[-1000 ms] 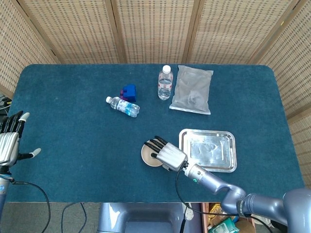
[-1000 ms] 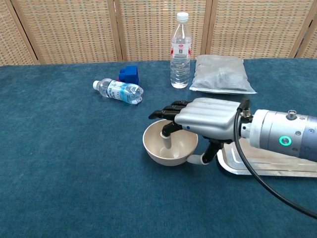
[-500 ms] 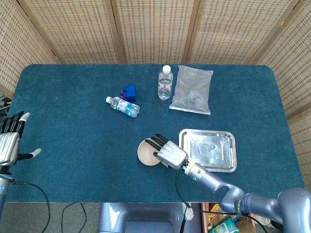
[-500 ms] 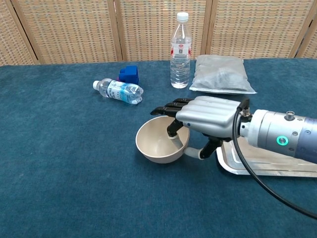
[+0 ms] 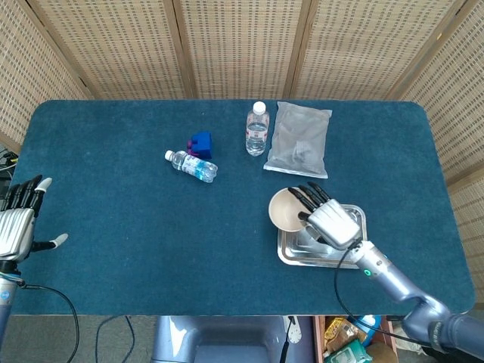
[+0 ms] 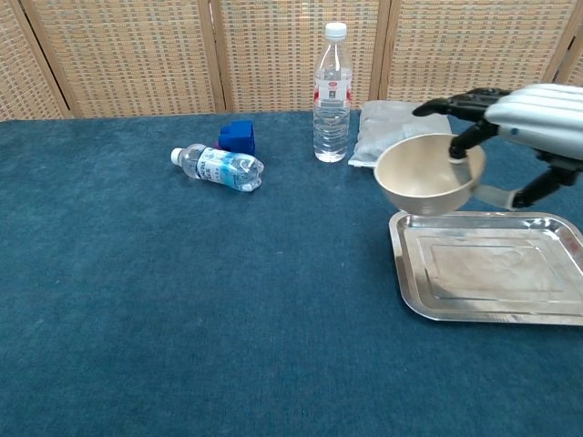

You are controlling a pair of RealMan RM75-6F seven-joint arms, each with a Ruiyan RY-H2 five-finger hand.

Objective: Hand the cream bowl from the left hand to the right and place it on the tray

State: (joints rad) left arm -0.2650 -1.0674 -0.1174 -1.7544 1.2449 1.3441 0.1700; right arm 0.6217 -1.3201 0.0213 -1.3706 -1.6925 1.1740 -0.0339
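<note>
The right hand point(image 6: 524, 114) is holding the cream bowl point(image 6: 426, 175) up in the air. Its fingers point(image 6: 453, 103) are hooking over the bowl's rim and down inside, and its thumb is against the outside, on the side nearest the hand. The bowl is tipping, so its open mouth is facing up and a bit toward the left edge of the worktop. It is round, so it has no long side.

The bowl is hanging over the left rim of the silver tray point(image 6: 492, 314), near the front right part of the blue worktop point(image 6: 182, 300). The chest view is showing no clear gap between the bowl and the tray. From the head view, the bowl point(image 5: 287, 209) looks like it is lying on the tray's point(image 5: 291, 253) edge, so a gap is hard to see there too.

Only the head view is showing the left hand point(image 5: 17, 224). It is hovering above the left edge of the worktop, fingers spread, holding nothing.
</note>
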